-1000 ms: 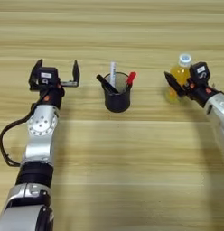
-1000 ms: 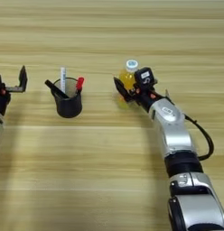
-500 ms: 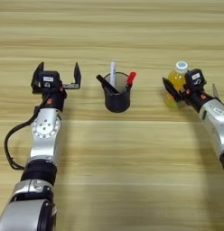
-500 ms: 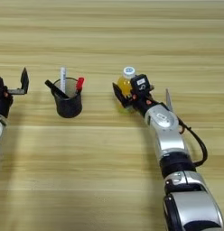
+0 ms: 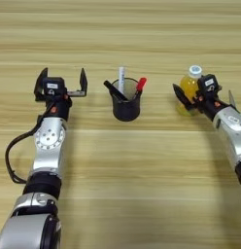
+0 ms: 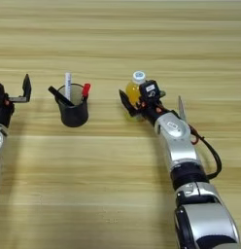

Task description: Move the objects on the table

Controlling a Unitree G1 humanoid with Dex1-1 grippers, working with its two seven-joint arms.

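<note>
Directly ahead of the right end effector (image 6: 133,103), between its spread black fingers, the small clear bottle of orange drink with a white cap (image 6: 135,89) stands upright on the wooden counter (image 6: 120,44), while the left end effector (image 5: 61,83), wide open and empty, hovers well apart.

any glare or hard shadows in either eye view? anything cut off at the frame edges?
Left eye view: lighting is even, with soft shadows beside both arms; the right gripper half hides the bottle. Right eye view: no glare on the table; the left gripper is cut by the left edge.
</note>
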